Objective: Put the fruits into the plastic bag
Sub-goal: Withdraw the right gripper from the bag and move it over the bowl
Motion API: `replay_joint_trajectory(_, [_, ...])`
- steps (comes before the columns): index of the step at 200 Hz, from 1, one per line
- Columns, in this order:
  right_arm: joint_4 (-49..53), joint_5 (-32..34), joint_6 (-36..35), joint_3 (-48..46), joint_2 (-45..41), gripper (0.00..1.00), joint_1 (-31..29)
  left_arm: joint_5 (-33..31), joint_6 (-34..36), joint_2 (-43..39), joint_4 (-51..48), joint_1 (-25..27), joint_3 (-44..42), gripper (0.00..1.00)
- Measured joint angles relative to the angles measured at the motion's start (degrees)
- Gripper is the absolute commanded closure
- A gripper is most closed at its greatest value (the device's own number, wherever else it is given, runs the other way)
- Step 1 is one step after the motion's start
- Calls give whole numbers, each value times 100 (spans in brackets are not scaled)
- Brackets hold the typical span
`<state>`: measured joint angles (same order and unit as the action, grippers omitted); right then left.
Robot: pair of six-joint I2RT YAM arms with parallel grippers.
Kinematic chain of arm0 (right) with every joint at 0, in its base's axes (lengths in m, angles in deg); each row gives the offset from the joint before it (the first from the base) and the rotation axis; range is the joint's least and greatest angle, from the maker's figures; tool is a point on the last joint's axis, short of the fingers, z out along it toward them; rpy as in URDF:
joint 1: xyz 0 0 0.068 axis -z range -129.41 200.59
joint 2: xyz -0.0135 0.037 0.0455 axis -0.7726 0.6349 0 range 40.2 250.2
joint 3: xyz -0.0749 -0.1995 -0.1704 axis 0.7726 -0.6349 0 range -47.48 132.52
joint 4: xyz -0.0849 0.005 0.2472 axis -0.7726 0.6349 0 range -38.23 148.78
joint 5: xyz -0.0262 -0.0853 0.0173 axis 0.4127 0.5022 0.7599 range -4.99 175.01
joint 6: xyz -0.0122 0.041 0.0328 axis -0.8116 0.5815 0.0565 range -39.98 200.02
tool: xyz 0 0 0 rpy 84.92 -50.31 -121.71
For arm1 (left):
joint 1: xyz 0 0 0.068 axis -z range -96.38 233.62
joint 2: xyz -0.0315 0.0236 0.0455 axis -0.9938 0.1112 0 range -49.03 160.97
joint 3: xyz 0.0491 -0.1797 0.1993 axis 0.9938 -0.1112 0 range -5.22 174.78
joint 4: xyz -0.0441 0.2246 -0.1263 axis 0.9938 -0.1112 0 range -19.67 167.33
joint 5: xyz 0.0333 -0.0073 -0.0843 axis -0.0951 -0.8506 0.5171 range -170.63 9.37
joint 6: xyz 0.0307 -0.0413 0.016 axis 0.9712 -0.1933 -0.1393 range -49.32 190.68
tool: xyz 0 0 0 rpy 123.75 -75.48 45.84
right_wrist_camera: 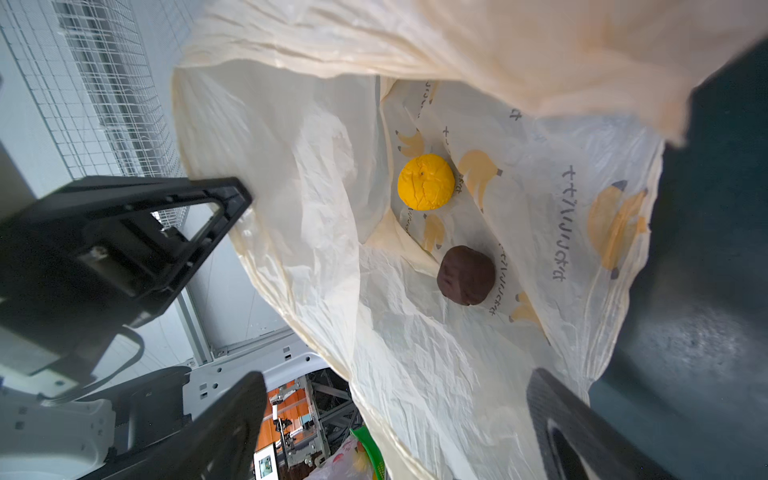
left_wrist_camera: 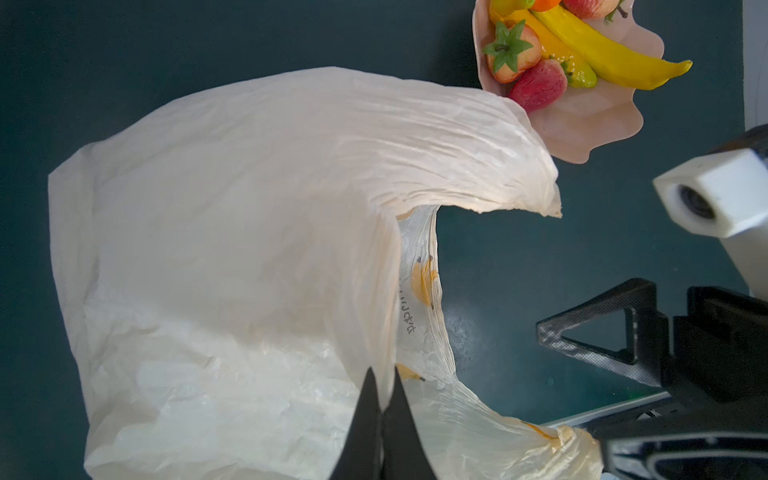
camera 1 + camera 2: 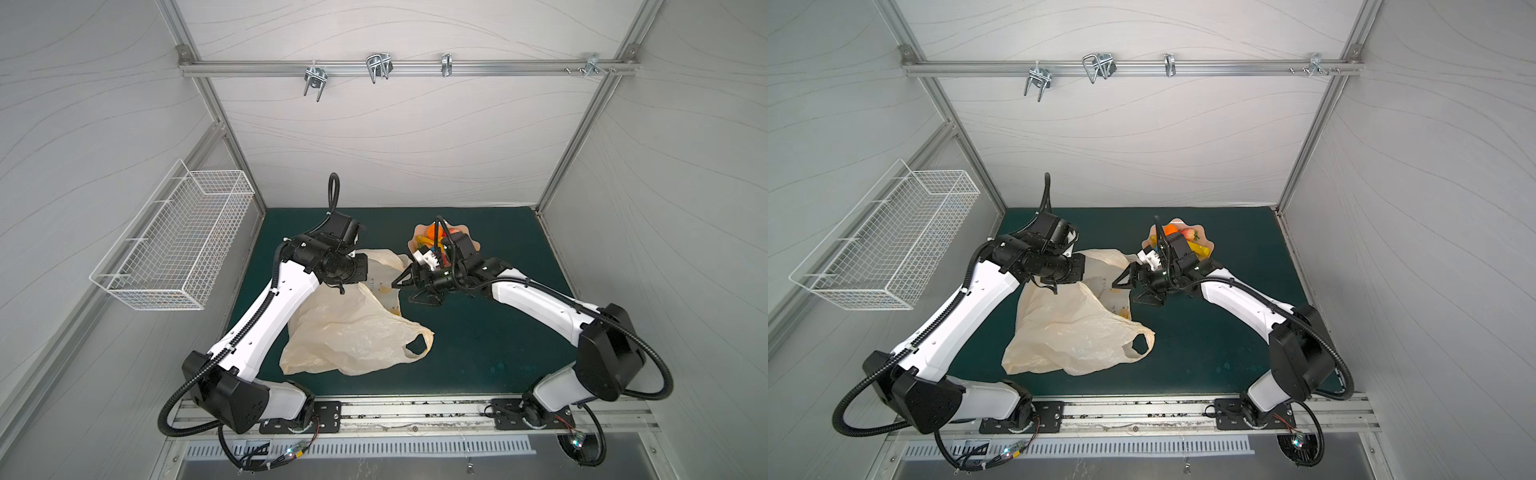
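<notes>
The cream plastic bag (image 3: 353, 332) (image 3: 1075, 332) lies on the green mat. My left gripper (image 2: 383, 374) is shut on its upper rim, holding the mouth (image 2: 419, 291) up. Inside the plastic bag lie a yellow round fruit (image 1: 426, 182) and a dark brown ball (image 1: 466, 275). My right gripper (image 3: 405, 291) (image 1: 397, 376) stands open and empty at the bag's mouth. The other fruits sit in the pink bowl (image 2: 590, 120): yellow bananas (image 2: 602, 50), strawberries (image 2: 513, 52) and an orange (image 3: 435, 230), partly hidden behind my right wrist in both top views.
The pink bowl (image 3: 1208, 249) stands just behind the bag's mouth, touching its raised flap. A white wire basket (image 3: 174, 241) hangs on the left wall. Metal hooks (image 3: 378, 66) sit on the rear rail. Green mat (image 3: 478, 345) lies bare at front right.
</notes>
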<state>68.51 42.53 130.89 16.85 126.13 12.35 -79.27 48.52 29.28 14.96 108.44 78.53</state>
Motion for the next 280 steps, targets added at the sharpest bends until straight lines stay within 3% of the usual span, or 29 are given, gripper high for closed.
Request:
replay_joint_trajectory(80, [1178,350,-654,46,-201,5,787,87,74,0,37,-57,0,100])
replay_joint_trajectory(118, [1661,741,-984,404,-63,14,999,105,79,0,37,-57,0,100])
replay_joint_trajectory(154, [2116,1381,-1408,1073,496,21,1193,107,83,0,37,-57,0,100])
replay_joint_trajectory(189, [2520,2223,-1790,1849,1248,20,1309,118,85,-20,37,-57,0,100])
replay_joint_trajectory(280, [2796,3558,-1919,3174,2924,21,1427,216,85,-114,33,-57,-94,100])
